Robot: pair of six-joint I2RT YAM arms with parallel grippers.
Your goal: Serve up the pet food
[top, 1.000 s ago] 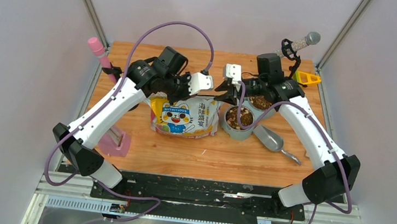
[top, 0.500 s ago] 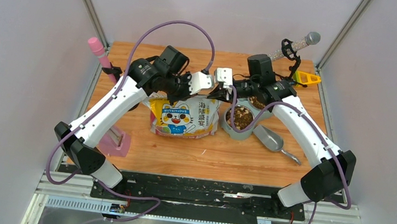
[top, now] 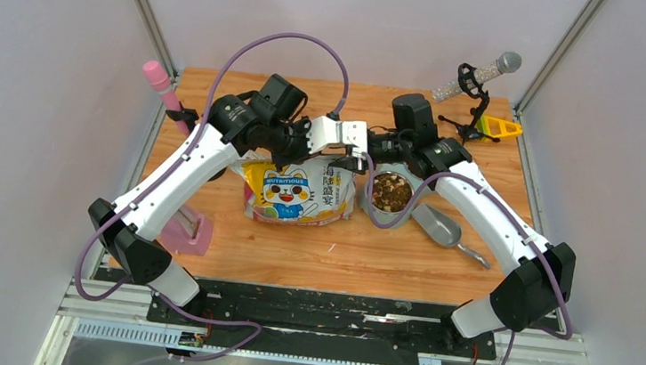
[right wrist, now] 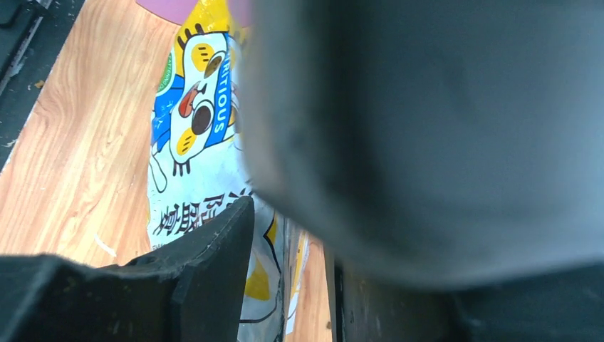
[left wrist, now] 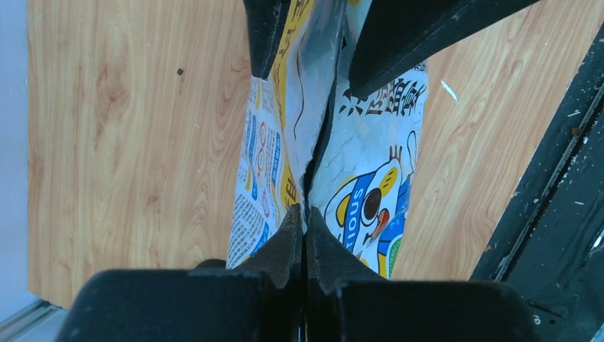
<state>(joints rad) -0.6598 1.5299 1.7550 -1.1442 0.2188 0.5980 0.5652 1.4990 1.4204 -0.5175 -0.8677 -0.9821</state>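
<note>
Presently, left end effector (left wrist: 305, 214): pressing together on the top edge of the bag (top: 300, 194), pinching the foil between both fingertips.
Right end effector (right wrist: 292, 278): standing spread, one finger sitting on each side of the same bag edge, just beside the left one; whether it is touching the foil is not showing clearly.
Bag: hanging from its top edge at mid-bench, cartoon-cat face turning toward the arm bases, silver lining showing at the mouth in the left wrist view.
Pet food (top: 390, 192): lying as a brown heap inside the grey bowl (top: 378, 221), which is sitting just right of the bag.
Scoop (top: 434, 222): lying on the bench (top: 339, 256) just right of the bowl, handle pointing toward the near right corner.
Right arm cable: looping across the bowl in the top view.
</note>
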